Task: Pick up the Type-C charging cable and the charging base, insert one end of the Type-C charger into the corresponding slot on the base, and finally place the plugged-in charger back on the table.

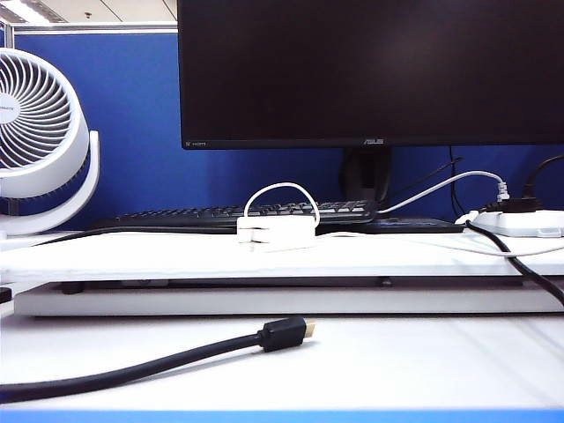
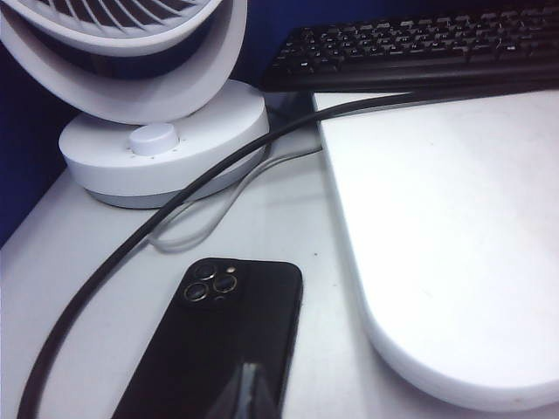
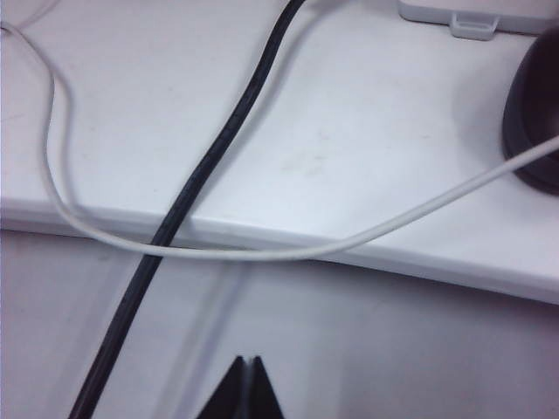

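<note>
Left end effector closed, empty, over phone, right end effector closed, empty.

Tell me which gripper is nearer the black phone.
Left. The left gripper, shut, hangs above the phone; the right gripper, shut, hangs beside the thick black cable, no phone in its view.

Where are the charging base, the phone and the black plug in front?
charging base (image 1: pixel 275 231): exterior view, on its white front face.
phone (image 2: pixel 229 336): left wrist view, on its black back below the lenses.
black plug (image 1: pixel 282 335): exterior view, on its black housing behind the gold tip.
</note>
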`<action>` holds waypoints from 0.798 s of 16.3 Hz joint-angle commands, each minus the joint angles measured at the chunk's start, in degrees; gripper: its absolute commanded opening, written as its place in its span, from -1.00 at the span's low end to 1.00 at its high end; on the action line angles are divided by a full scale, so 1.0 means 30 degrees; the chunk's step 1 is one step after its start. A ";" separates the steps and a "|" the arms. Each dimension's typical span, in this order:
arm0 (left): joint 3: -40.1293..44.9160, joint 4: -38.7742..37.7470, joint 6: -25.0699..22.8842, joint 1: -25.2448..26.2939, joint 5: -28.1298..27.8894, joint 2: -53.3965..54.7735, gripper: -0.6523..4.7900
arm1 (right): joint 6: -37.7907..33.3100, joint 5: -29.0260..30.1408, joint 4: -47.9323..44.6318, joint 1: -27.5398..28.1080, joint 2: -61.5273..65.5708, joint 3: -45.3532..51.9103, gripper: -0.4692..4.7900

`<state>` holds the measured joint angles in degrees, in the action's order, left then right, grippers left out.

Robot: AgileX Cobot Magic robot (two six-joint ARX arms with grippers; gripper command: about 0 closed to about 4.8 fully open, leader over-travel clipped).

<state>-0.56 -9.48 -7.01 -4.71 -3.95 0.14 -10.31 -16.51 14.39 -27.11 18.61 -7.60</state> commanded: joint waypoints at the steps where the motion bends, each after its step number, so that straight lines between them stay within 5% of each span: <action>1: 0.0022 -0.0248 0.0117 0.0029 0.0073 -0.0022 -0.78 | -0.0073 -0.0022 -0.0299 -0.0029 -0.0022 -0.0087 -0.83; 4: 0.0022 -0.0240 0.0124 0.0036 0.0066 -0.0022 -0.78 | -0.0066 -0.0095 -0.0015 0.0117 -0.1078 -0.0080 -0.83; 7: 0.0022 -0.0240 0.0117 0.0036 0.0036 -0.0022 -0.78 | 0.1486 -0.0823 -0.1064 0.3570 -0.3636 0.0532 -0.83; 8: 0.0022 -0.0240 0.0124 0.0036 0.0044 -0.0022 -0.78 | 0.2011 0.1960 -0.2113 0.6397 -0.6251 0.1741 -0.83; 10: 0.0022 -0.0226 0.0124 0.0036 0.0058 -0.0022 -0.78 | 0.4488 0.5479 -0.1443 0.8648 -0.6164 0.2499 -0.83; 13: 0.0022 -0.0226 0.0117 0.0036 0.0044 -0.0022 -0.78 | 0.1953 0.5552 -0.1559 0.8604 -0.6164 0.2492 -0.83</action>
<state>-0.56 -9.43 -6.63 -4.69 -3.86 0.14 -4.05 0.10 10.13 -1.26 0.19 -0.51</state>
